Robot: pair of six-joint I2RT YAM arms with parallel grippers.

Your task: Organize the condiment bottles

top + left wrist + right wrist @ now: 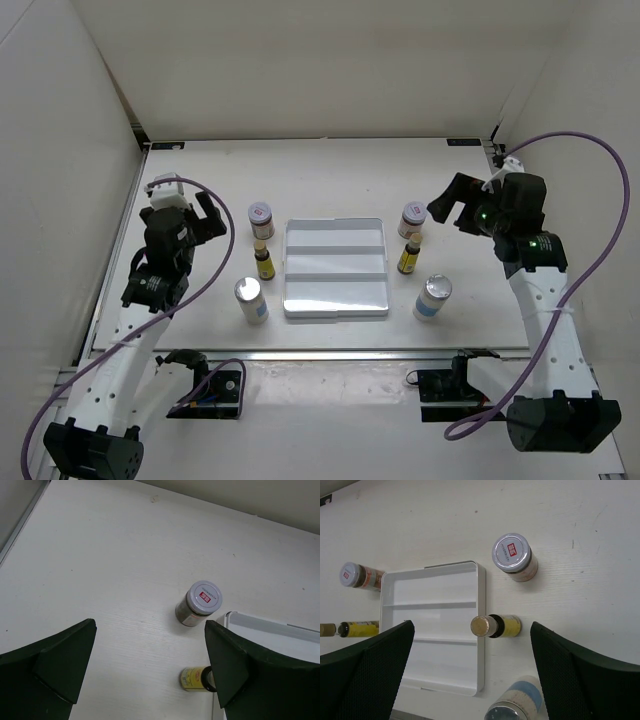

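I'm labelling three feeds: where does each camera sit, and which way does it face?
Top external: fixed above and behind the robot, looking down on the table, tray and six bottles; left arm and right arm both show.
Left wrist: on the left arm, facing down through the open left gripper at the left jar and a tray corner.
Right wrist: on the right arm, facing down through the open right gripper at the tray and right jar.
Shared: both wrist views show the tray and left jar.
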